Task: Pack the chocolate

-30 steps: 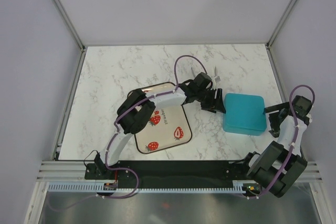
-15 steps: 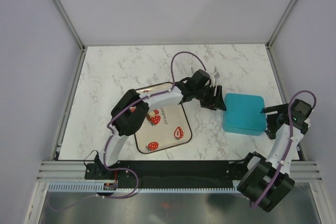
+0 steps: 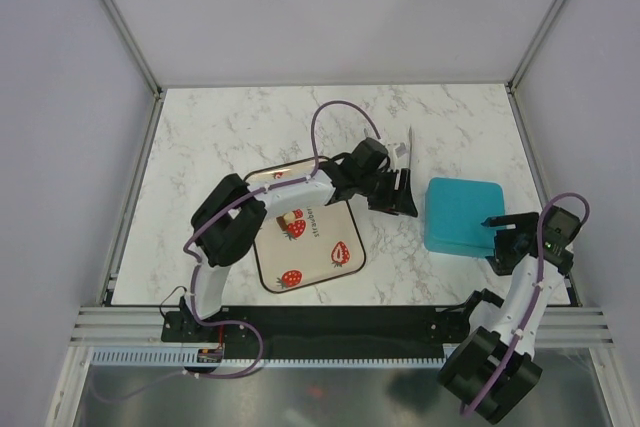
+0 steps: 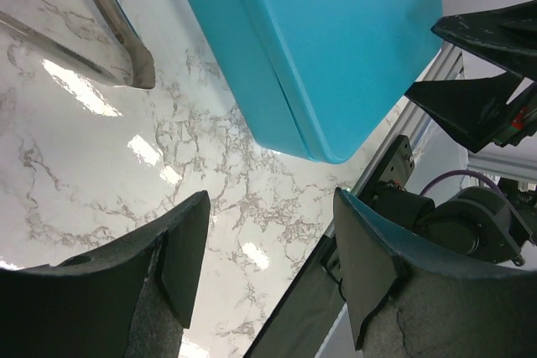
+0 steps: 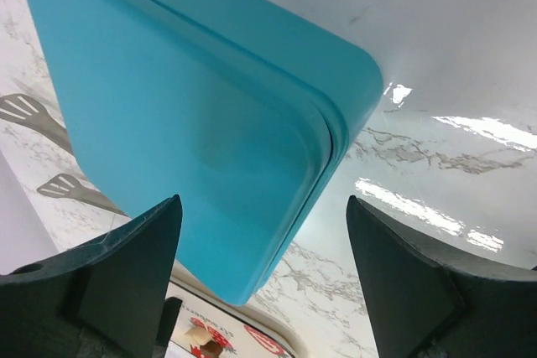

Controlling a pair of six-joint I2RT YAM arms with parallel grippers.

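Observation:
A closed teal box point(image 3: 460, 212) lies on the marble at the right. A few small tan and brown pieces of chocolate point(image 5: 201, 339) sit on the strawberry-print tray point(image 3: 345, 262); from above the left arm hides most of them. My left gripper point(image 3: 400, 199) hovers just left of the box, open and empty point(image 4: 268, 266), with the box's edge point(image 4: 336, 48) ahead of it. At the box's near right corner my right gripper point(image 3: 497, 237) is open and empty, and the lid point(image 5: 185, 106) fills the space in front of its jaws point(image 5: 264, 232).
Metal tongs point(image 3: 405, 142) lie on the marble behind the left gripper and show in the wrist views point(image 4: 109, 31) point(image 5: 33, 115). A black rail point(image 3: 330, 322) runs along the near table edge. Enclosure walls stand close on all sides.
The left gripper has drawn back to the left, away from the box. The right arm has swung down and in, from the box's right side to its near right corner.

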